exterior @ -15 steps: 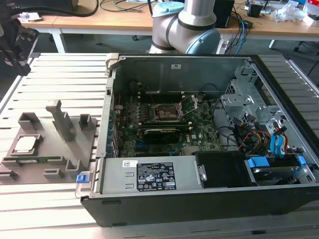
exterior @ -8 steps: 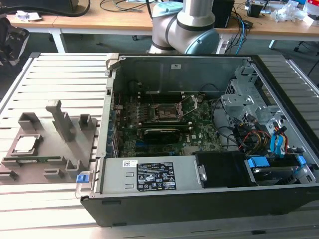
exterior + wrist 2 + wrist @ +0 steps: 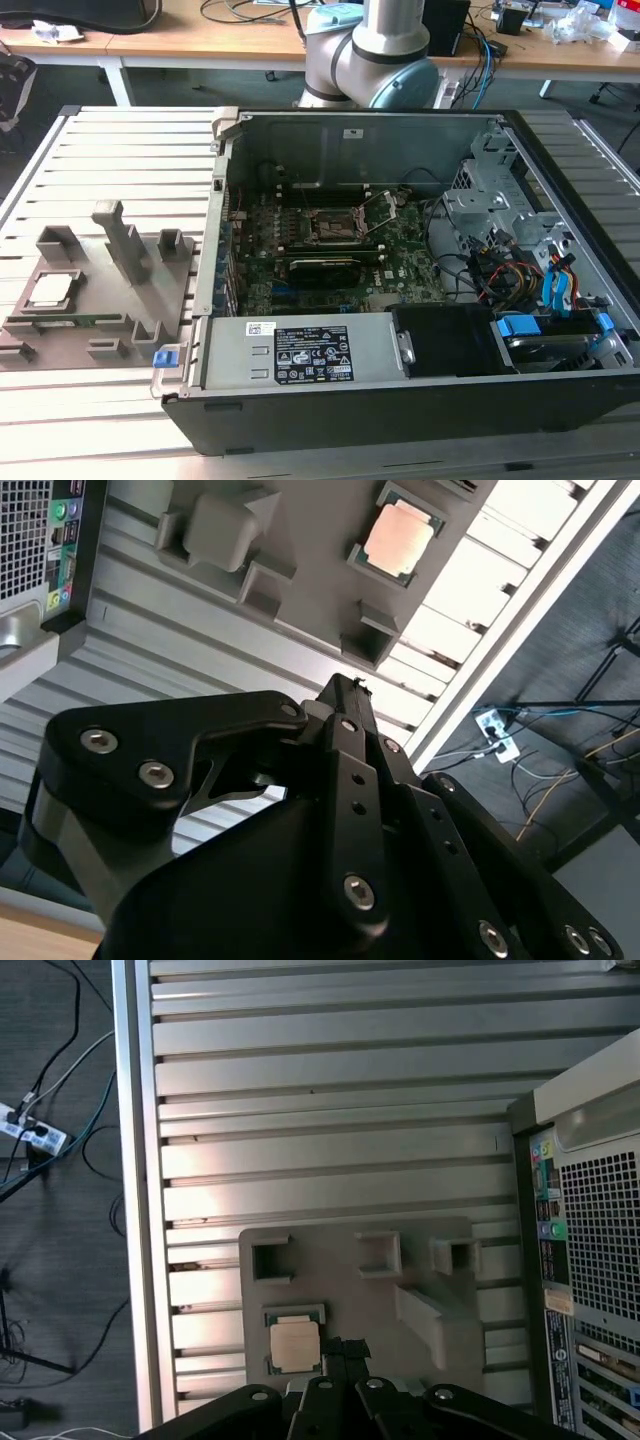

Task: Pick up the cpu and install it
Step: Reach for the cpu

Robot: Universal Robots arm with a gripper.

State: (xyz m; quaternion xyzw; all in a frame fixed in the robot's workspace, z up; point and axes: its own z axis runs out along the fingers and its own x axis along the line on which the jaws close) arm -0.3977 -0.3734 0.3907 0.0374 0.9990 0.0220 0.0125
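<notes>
Hovering over the grey tray with the gripper clenched shut on nothing, well clear of the tray's surface. No lift, no carry, no seating done so far.

Finds the cpu lying flat, metal top up, in its square pocket near one corner of the tray. Sits at the exterior view's left, well apart from the motherboard socket inside the open computer case. Leaves the whole job outstanding (grasp, transfer and seating alike).

Around the pocket: upright blocks and empty slots moulded into the tray, plus one tall angled post between the cpu and the case. Beyond that, the case's side wall to clear. Then cables and metal drive bays crowding the board on the exterior view's right.

Socket frame apparently swung open, though too small to be sure.

All set out on a slatted metal table. At the back, the arm rising behind the case, before a wooden bench strewn with wires.
</notes>
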